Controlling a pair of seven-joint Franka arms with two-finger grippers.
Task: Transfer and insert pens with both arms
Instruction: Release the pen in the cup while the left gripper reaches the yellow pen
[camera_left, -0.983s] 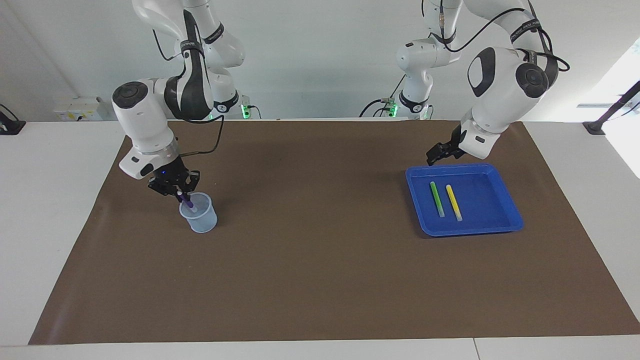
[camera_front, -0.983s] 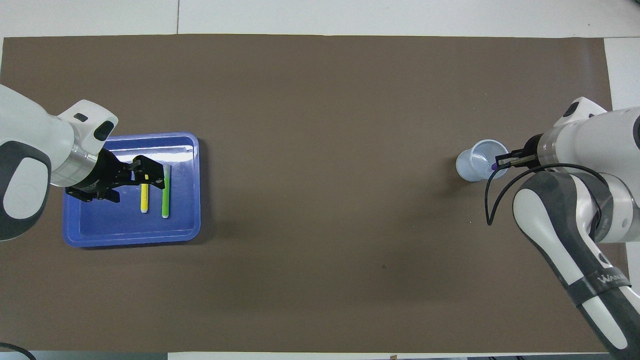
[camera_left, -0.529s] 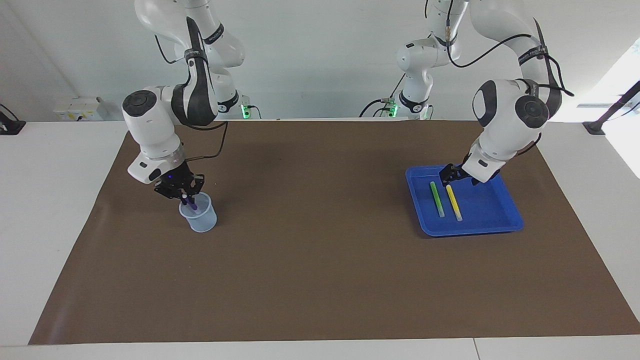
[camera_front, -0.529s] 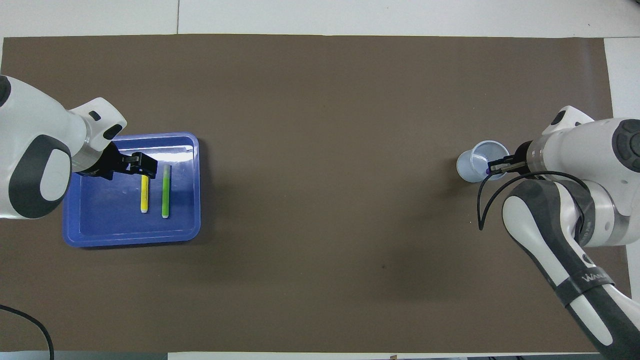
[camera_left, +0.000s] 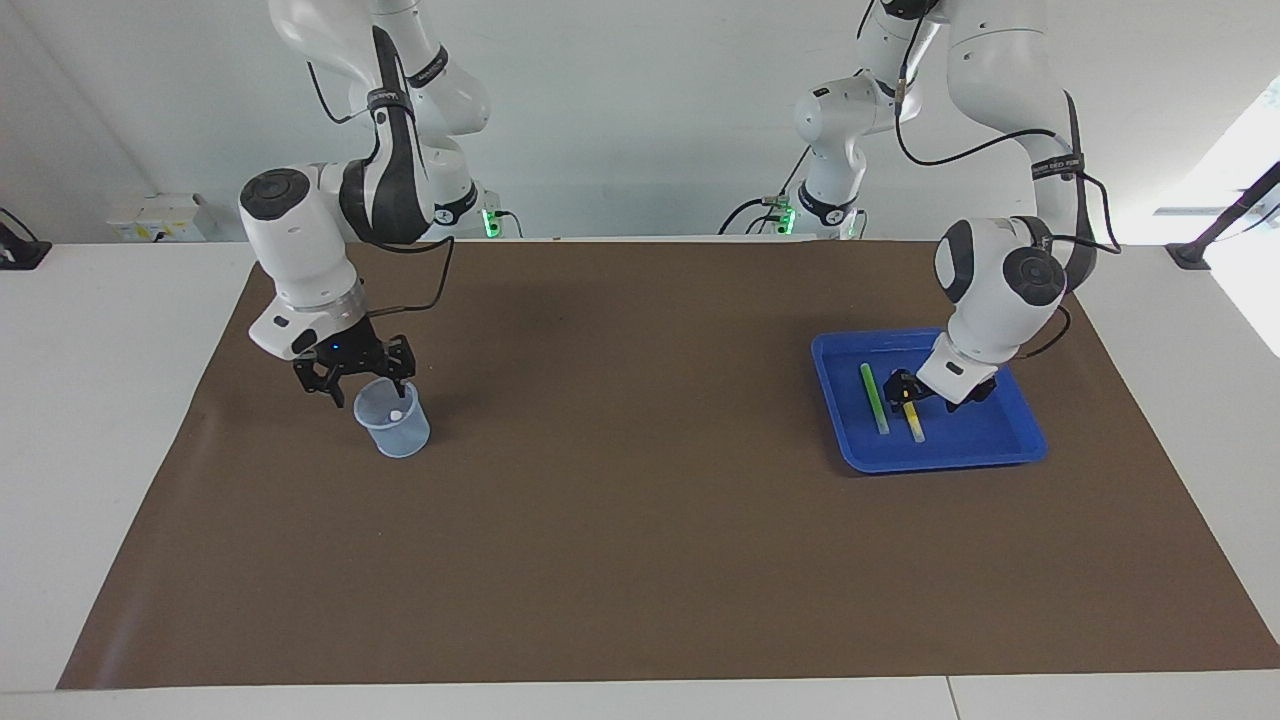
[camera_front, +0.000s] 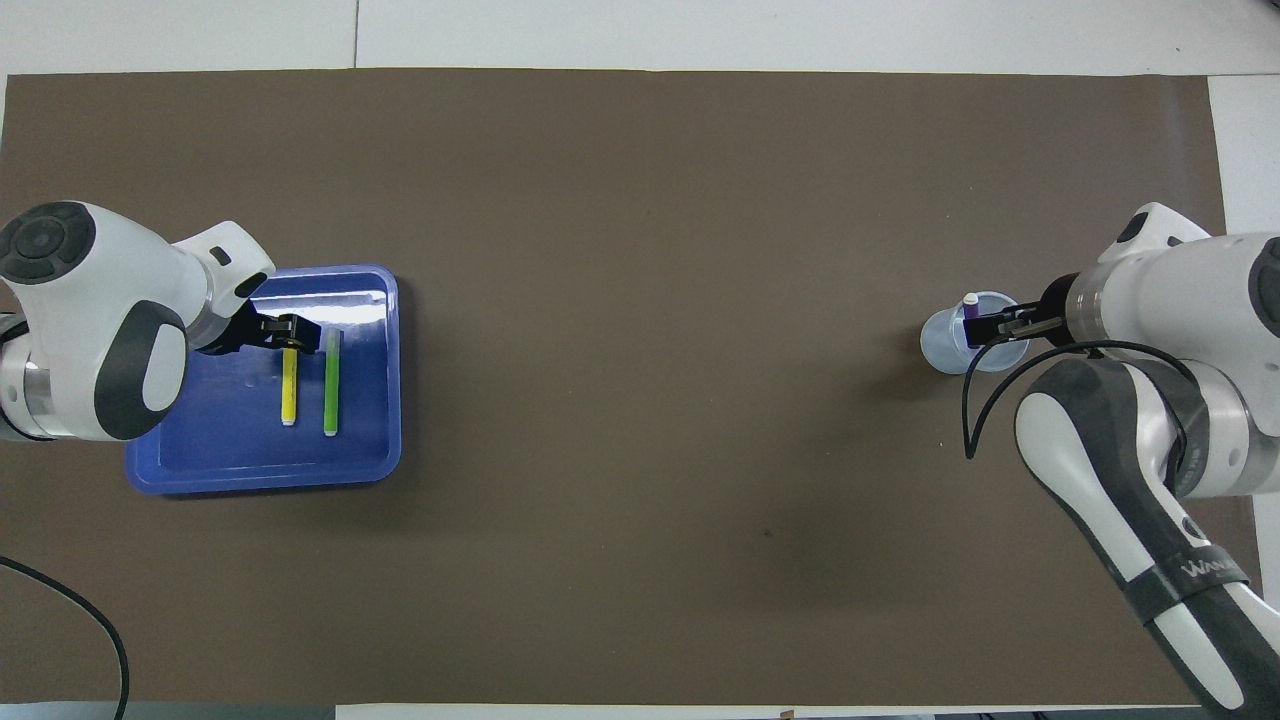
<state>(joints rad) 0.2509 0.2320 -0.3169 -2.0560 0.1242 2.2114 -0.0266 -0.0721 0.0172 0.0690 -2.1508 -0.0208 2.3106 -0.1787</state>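
Purple pen in cup, right gripper apart above.
Left gripper low in tray, apart astride yellow pen; green pen beside.

3 slim marker pens with pale ends. The purple pen stands nearly upright inside a translucent cup toward the right arm's end of the counter (only its whitish tip and a bit of purple show). The green pen and the yellow pen lie flat, side by side and parallel, in a blue tray toward the left arm's end.
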